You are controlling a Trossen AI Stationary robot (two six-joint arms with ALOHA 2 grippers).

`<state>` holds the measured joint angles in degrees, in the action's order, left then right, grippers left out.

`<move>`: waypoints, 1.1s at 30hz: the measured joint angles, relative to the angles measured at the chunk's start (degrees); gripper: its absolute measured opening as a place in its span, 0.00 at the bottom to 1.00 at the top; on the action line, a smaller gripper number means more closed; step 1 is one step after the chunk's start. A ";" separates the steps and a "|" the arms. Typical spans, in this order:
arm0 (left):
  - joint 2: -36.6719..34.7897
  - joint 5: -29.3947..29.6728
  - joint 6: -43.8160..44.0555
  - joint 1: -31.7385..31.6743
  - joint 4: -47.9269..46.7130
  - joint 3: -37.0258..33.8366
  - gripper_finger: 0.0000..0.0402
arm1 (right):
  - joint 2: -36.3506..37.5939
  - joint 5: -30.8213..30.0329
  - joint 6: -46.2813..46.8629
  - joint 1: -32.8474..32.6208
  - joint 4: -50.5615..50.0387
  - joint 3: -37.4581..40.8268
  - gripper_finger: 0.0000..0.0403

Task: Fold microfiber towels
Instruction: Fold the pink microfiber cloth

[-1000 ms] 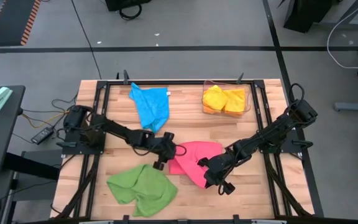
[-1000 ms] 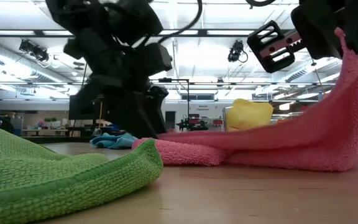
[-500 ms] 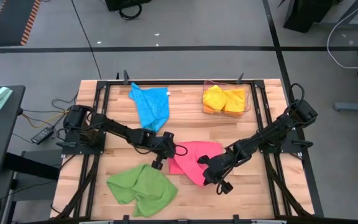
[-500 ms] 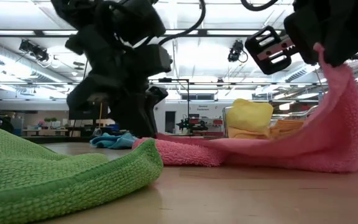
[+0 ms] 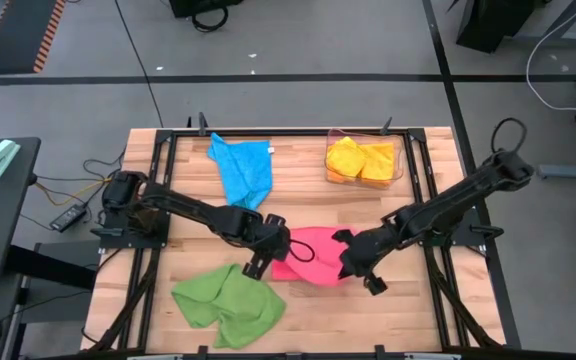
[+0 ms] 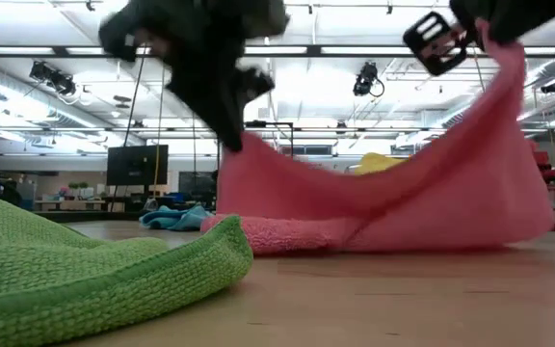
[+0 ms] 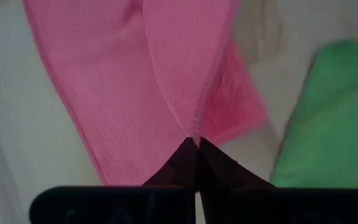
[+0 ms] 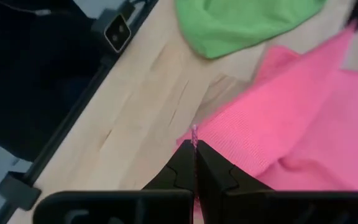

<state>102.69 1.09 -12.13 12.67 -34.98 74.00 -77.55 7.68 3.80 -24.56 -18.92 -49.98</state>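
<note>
Fingers [image 7: 188, 163] of the left gripper [image 5: 264, 256] are pinched on one edge of the pink towel [image 5: 313, 258]; the right gripper [image 5: 353, 262] is clamped on the opposite edge. Towel hangs lifted between them mid-surface, lower part touching the wood. Step looks like the lift to unfold and spread the towel. Next move likely needs both edges carried together, kept level, so the cloth spreads out flat. Green towel [image 5: 226, 305] lies just beside, on the left arm's side; could snag. Blue towel [image 5: 245, 171] and clear bin [image 5: 398, 158] with yellow towels [image 5: 360, 157] sit well apart.
</note>
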 joint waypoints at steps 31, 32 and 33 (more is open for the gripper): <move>4.86 -1.51 17.36 13.92 -2.05 11.70 0.06 | -4.98 3.46 10.36 -12.40 -6.37 -0.04 0.02; 5.09 -1.51 17.80 14.03 -1.74 11.71 0.07 | -5.92 3.97 10.64 -12.74 -5.49 -0.05 0.02; 5.24 -1.49 17.84 14.13 -1.21 11.71 0.08 | -6.58 4.11 10.94 -13.33 -5.06 -0.07 0.02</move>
<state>107.93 -0.39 5.71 26.80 -36.19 85.71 -84.13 11.79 14.74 -37.88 -23.98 -50.04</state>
